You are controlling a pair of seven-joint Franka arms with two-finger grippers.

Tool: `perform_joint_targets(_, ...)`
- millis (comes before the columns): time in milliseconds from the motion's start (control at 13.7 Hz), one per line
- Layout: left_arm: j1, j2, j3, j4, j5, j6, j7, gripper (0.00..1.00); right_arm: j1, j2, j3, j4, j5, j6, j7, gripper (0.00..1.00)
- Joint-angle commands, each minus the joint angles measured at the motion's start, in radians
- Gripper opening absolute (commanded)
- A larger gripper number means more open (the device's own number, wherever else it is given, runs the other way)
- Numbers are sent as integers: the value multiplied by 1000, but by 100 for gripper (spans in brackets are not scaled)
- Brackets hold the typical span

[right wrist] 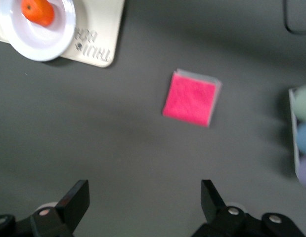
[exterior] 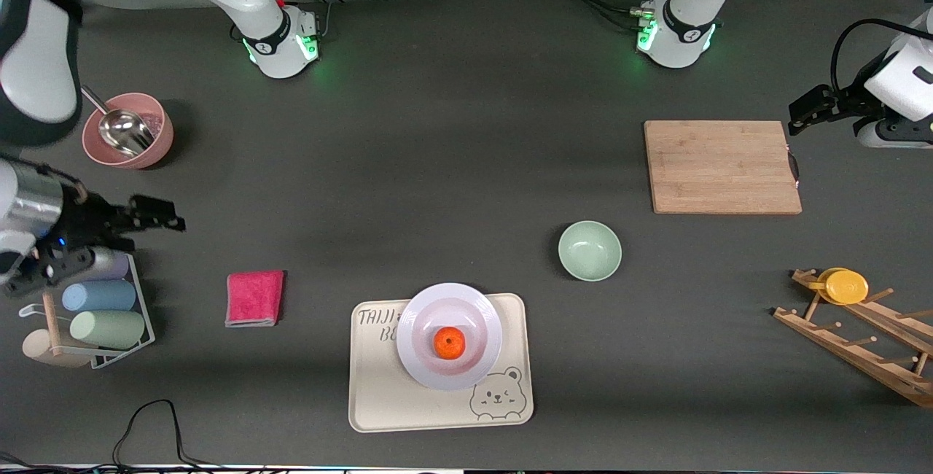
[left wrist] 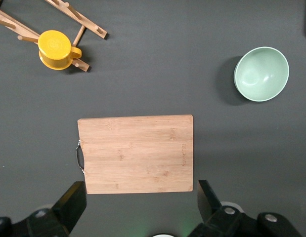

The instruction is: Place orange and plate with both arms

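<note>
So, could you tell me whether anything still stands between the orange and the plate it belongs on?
Nothing visible does: the orange already sits in the plate, which rests on the beige tray. Both grippers are open and clear, the right gripper near the cup rack, the left gripper beside the cutting board.

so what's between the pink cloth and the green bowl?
The beige tray, carrying the plate with the orange in it. Front view shows it.

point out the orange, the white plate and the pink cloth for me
orange (exterior: 449, 343), front view, middle of the fruit.
plate (exterior: 419, 321), front view, bare part of its rim.
pink cloth (exterior: 254, 297), front view, middle of the cloth.
</note>
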Motion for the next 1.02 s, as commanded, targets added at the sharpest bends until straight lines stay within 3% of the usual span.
perform_joint_targets(0, -3, -4, -2, 15, -6, -18, -12, 100, -71, -131, 97, -124, -103, -1, 64, 100)
perform_joint_targets(293, -3, -4, -4, 18, 19, -19, -4, 100, -70, -190, 96, -148, -192, -33, 138, 100)
perform_joint_targets(439, -9, -4, -5, 29, 26, -24, 2, 100, -68, -201, 96, -151, -192, -47, 173, 100)
perform_joint_targets(585, -15, -3, -51, 50, 91, -36, -5, 100, -68, -205, 93, -149, -192, -45, 176, 100)
perform_joint_targets(951, -4, -6, -53, 73, 68, -65, 1, 100, -68, -213, 90, -149, -192, -42, 183, 100)
